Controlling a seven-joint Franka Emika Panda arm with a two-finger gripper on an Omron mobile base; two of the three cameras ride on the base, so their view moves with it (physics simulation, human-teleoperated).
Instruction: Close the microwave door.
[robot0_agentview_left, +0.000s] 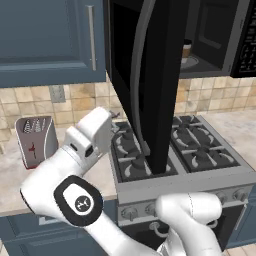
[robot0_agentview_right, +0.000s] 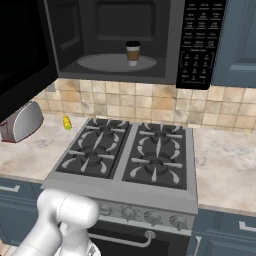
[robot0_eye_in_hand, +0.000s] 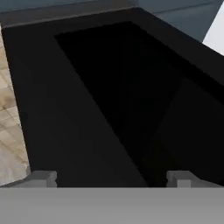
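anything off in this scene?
Yes: the microwave door stands wide open, swung out over the stove, and a coffee cup sits on the turntable inside the microwave. The gripper, fingers spread, faces the door's dark panel. Nothing looks spilled or damaged.

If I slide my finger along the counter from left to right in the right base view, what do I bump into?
Toaster → small yellow thing, too tiny to name → stove → bare counter.
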